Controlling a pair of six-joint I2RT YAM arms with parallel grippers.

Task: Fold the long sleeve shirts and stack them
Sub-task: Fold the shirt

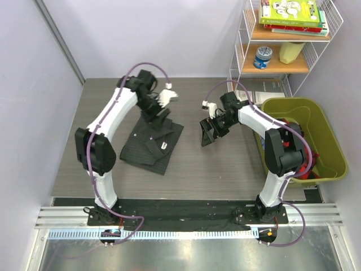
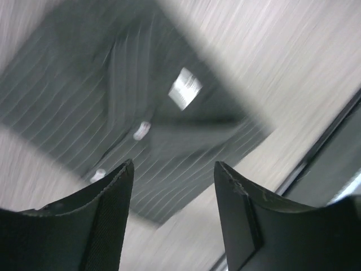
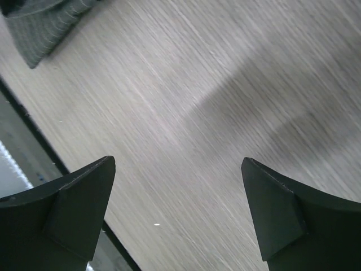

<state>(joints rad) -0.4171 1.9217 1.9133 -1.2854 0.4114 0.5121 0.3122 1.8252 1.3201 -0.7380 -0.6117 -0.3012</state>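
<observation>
From above, the long sleeve shirt (image 1: 148,148) is lying folded into a rough rectangle on the grey wood-grain table (image 1: 214,169), left of centre and turned at an angle. Its dark cloth is showing soft creases and a small white tag. My left claw (image 1: 160,119) is hanging just over the far corner of that fold. My right claw (image 1: 207,136) is hovering over bare table to the right, well apart from the shirt. An olive-green plastic bin (image 1: 327,164) is sitting at the right edge. A white wire shelf (image 1: 241,45) with wooden boards is standing behind it.

Through my left wrist camera everything is blurring. I am holding my left claw (image 2: 172,189) partly open, its two black wedge-shaped fingers (image 2: 104,217) gripping nothing. Below them the shirt (image 2: 84,84) is spreading out, charcoal with fine pale pinstripes. A shiny white label (image 2: 185,88) and two small pale buttons (image 2: 141,131) are catching the light. Streaky pale table (image 2: 293,62) is showing around it.

Through my right wrist camera I am holding my right claw (image 3: 177,189) wide open and empty, its matte black fingertips (image 3: 79,212) framing the table (image 3: 197,101). One striped corner of the shirt (image 3: 45,25) is peeking in at the top left.
</observation>
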